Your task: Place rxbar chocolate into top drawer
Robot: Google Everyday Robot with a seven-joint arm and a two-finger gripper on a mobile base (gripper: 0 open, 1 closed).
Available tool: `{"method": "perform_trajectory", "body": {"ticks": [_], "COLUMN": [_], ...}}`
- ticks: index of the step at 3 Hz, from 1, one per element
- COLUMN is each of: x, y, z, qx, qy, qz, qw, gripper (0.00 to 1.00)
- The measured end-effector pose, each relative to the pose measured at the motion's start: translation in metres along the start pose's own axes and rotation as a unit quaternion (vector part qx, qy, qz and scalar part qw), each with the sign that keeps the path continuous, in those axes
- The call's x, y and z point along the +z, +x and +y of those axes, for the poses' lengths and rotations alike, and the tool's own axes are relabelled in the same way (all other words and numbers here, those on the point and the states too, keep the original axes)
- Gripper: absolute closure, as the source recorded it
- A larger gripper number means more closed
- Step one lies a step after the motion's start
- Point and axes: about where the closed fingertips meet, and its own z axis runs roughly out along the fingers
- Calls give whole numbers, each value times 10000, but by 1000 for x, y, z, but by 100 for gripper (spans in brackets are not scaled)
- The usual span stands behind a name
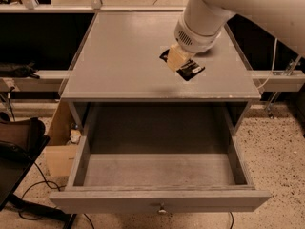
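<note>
Camera view is looking down on the gripper [178,60], which is hanging at the end of a big white arm [205,18] reaching in from the top right. The gripper is sitting right on the rxbar chocolate [191,70]. I cannot tell how far it is open or closed, or whether it is gripping the bar. The black wrapper is poking out on both sides of the gripper, and it is turned at a slant.

The bar is staying over the grey bench [124,56], on the right half, nearer the front edge than the back edge, and a little way in from the front right corner. I cannot tell whether the bar is touching the bench top or floating above it.

Under the front edge, the top drawer [157,200] is standing pulled wide open, with its grey bottom showing. A small round knob [162,208] is sticking out of the middle of its front panel.

Below the left edge of the bench, a brown cardboard box [59,151] is sitting on the floor [271,151]. Dark cables [28,187] are lying in front of it.
</note>
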Motion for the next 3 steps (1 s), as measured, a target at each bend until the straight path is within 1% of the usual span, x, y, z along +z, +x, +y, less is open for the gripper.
{"method": "perform_trajectory", "body": {"ticks": [1, 2, 3], "x": [-32, -7, 45], "y": [70, 146, 205], "z": [-3, 8, 39], "qx": [653, 1196, 1543], "qy": [302, 167, -303], "qz": [79, 152, 72], "qw": [9974, 9926, 9875], "gripper": [100, 100, 100]}}
